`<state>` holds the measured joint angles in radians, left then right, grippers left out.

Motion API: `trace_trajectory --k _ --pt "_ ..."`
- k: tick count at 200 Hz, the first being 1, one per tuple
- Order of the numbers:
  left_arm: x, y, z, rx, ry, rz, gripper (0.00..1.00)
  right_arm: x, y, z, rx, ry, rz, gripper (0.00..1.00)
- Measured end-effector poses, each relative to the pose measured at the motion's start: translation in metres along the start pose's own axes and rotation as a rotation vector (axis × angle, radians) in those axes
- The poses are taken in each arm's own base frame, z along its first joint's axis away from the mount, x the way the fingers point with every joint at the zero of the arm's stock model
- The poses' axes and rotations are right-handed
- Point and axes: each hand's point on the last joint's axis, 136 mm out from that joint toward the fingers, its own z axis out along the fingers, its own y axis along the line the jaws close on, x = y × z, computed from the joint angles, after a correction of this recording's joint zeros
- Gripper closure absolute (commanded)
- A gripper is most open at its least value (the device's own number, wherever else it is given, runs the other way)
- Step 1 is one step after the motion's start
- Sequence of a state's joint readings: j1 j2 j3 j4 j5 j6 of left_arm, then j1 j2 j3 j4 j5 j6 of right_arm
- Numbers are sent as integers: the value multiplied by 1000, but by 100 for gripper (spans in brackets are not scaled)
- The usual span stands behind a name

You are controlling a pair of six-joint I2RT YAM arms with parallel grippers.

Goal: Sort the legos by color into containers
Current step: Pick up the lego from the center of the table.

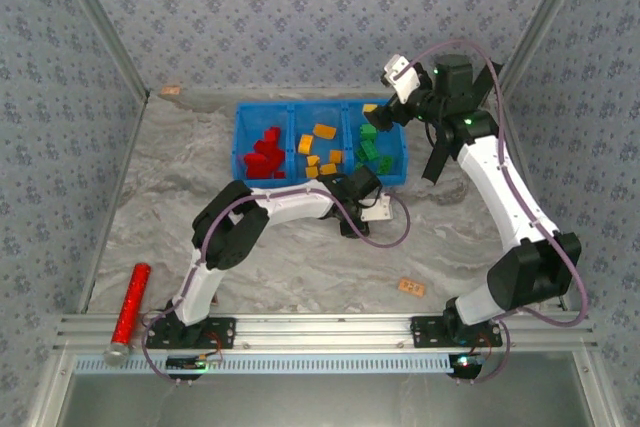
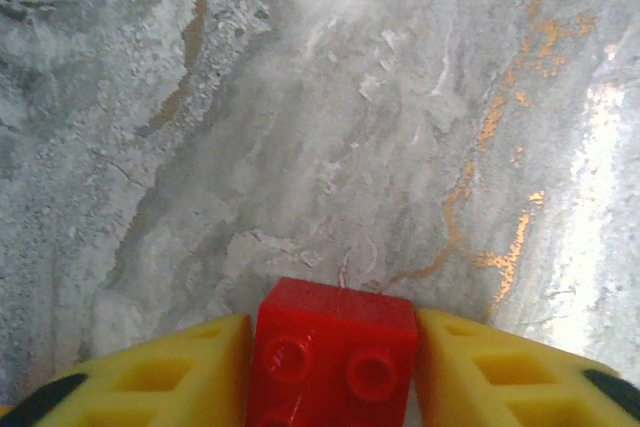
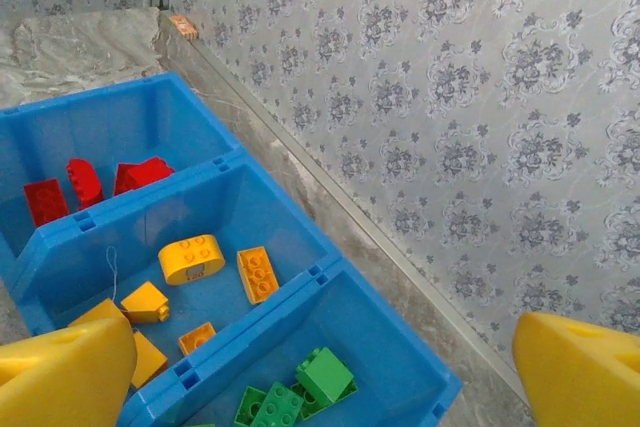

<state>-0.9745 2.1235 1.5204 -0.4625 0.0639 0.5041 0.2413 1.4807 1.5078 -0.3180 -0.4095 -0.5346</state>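
Nearest me, by the table's front rail, lie two things that play no part in the sorting: a shiny red cylinder (image 1: 131, 304) off to the left and a small pale tan block (image 1: 411, 287) near the right arm's base. I leave both where they are. Further in, on the grey marble-patterned table (image 1: 150, 197), the left gripper (image 2: 333, 329) is lowered just in front of the tray. Its jaws are drawn narrow, so that both yellow pads (image 2: 190, 367) lie against the sides of a red square plastic brick (image 2: 335, 352) whose studs face the wrist camera. I judge this a grip taken across the flat flanks so the brick cannot twist, though I cannot tell whether it rests on the table or hangs above it. Beyond it sits the bright blue plastic tray (image 1: 243, 122), with three compartments side by side, each given to one colour so that a drop needs only the correct bay. There are red bricks (image 1: 262, 159) on the left, orange-yellow bricks (image 1: 322, 152) in the middle and green bricks (image 1: 372, 144) on the right. The held brick belongs, by my reading, in the left bay, a short carry away and to the left. Over the tray's right end hangs the right gripper (image 3: 310, 347), jaws spread wide and holding nothing. It is placed above the green bay, apart from the left arm's likely path. Farthest off, a second small tan piece (image 3: 183, 25) rests at the foot of the patterned wall.
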Motion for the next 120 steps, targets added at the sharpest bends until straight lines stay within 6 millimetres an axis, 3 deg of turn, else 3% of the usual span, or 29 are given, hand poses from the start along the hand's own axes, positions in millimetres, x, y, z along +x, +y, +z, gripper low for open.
trace_trajectory --k 38,91,120 --pt "4 -2 -4 -12 -17 -48 75 -11 -6 -18 35 -34 -10 0" --pt "31 -15 -15 -23 5 -155 81 -31 1 -45 33 -91 26 1" --pt "55 -28 -29 -13 45 -217 84 -21 12 -55 20 -78 102 2"
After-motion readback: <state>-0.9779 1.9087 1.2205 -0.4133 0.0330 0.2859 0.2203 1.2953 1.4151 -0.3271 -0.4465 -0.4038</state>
